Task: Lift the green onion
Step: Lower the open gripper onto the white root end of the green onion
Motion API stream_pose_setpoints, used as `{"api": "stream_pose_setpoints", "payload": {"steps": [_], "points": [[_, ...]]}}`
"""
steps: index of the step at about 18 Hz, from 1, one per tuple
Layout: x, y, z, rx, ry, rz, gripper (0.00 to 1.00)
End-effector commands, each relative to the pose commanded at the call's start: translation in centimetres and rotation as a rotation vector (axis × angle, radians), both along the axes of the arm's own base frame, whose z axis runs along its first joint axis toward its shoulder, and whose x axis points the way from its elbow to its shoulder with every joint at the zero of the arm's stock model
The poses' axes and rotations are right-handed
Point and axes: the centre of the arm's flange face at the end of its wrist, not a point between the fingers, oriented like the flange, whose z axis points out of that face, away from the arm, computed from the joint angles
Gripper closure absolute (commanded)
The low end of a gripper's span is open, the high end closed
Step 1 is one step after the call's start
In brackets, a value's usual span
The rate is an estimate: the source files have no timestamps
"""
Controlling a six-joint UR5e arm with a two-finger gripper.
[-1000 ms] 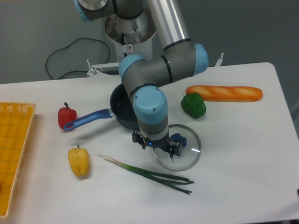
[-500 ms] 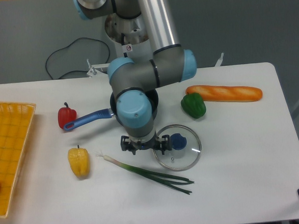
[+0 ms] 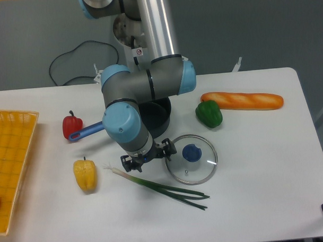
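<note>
The green onion (image 3: 159, 186) lies flat on the white table, its whitish rooted tip at the left near the yellow pepper and its dark green leaves splitting toward the lower right. My gripper (image 3: 147, 159) hangs well above the table, behind the stalk, its two dark fingers spread apart with nothing between them. The fingers are both still behind the stalk, not closed on it.
A glass lid with a blue knob (image 3: 192, 158) lies right of the gripper. A dark pan with a blue handle (image 3: 87, 131) sits behind the arm. Around stand a yellow pepper (image 3: 85, 174), red pepper (image 3: 72, 125), green bell pepper (image 3: 209, 113), baguette (image 3: 242, 100) and yellow basket (image 3: 12, 163).
The arm has swung left from over the glass lid to just behind the green onion, and the wrist has turned. The gripper stays open.
</note>
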Motion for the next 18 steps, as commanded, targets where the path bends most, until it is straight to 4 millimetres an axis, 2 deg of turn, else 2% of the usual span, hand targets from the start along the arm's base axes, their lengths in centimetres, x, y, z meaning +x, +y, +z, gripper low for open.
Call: {"api": "stream_pose_setpoints", "payload": {"steps": [2, 5, 8, 13, 18], "points": [[-0.4, 0.6, -0.2, 0.048, 0.034, 0.104, 0.00], [-0.2, 1.3, 0.3, 0.086, 0.019, 0.116, 0.00], [0.3, 2.4, 0.0, 0.113, -0.022, 0.100, 0.00], [2.5, 4.4, -4.8, 0.086, -0.109, 0.062, 0.00], [3.6, 4.4, -5.5, 0.075, -0.124, 0.051, 0.00]]}}
